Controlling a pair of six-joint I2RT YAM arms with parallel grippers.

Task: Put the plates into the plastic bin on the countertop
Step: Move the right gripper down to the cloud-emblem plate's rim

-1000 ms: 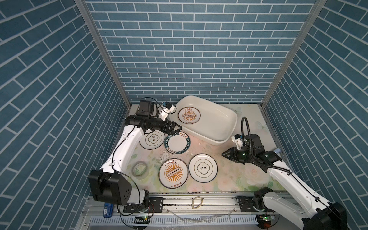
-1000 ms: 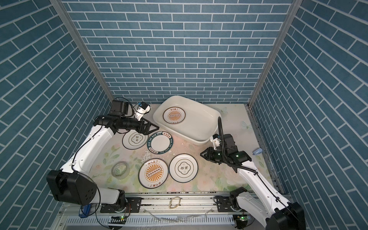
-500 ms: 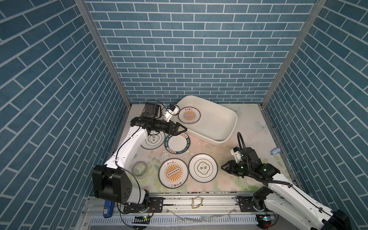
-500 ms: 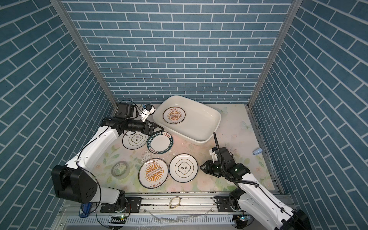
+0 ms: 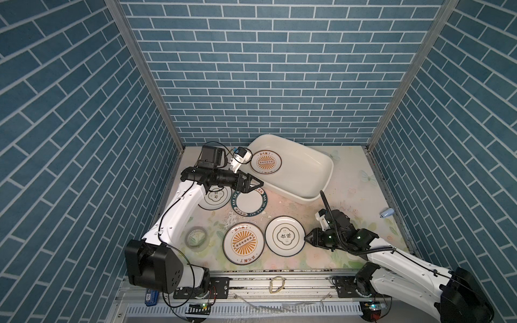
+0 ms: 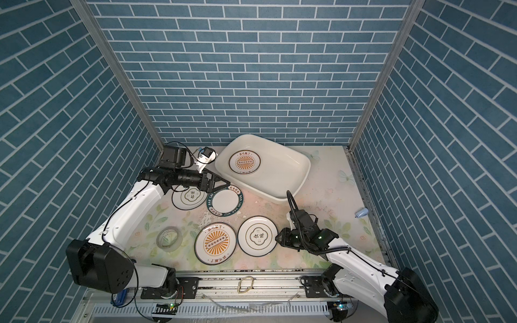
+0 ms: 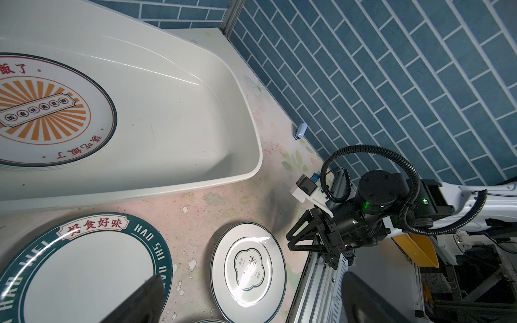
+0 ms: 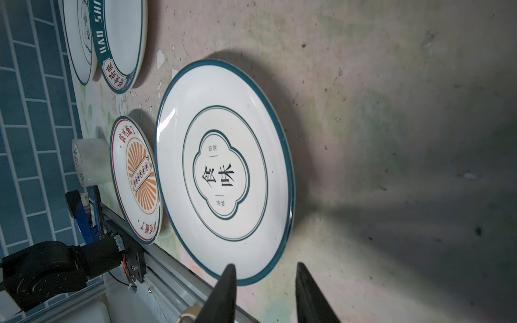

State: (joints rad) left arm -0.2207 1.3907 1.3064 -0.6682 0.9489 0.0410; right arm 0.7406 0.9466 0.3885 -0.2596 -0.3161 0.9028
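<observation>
The plastic bin (image 5: 326, 179) (image 6: 303, 179) stands at the back of the countertop (image 5: 349, 201) with a sunburst plate (image 5: 265, 162) (image 7: 50, 112) inside. On the countertop lie a green-rimmed plate (image 5: 249, 202) (image 7: 84, 265), a quatrefoil plate (image 5: 215, 197) partly under the left arm, another sunburst plate (image 5: 244, 242) (image 8: 137, 179) and a second quatrefoil plate (image 5: 285, 236) (image 8: 223, 173). My left gripper (image 5: 256, 184) (image 7: 251, 276) hovers wide open over the green-rimmed plate, beside the bin's near wall. My right gripper (image 5: 306, 239) (image 8: 265, 268) is open and empty, its jaws just above the second quatrefoil plate's right rim.
A translucent tape roll (image 5: 196, 236) (image 6: 169, 237) sits at the front left beside the sunburst plate. A small pale blue object (image 5: 387, 213) lies by the right wall. An aluminium rail (image 5: 279, 282) runs along the front edge. Blue brick walls close three sides.
My right gripper has come forward and left to the quatrefoil plate's rim, and its jaws have opened slightly. My left gripper has drifted a little to the right, still open.
</observation>
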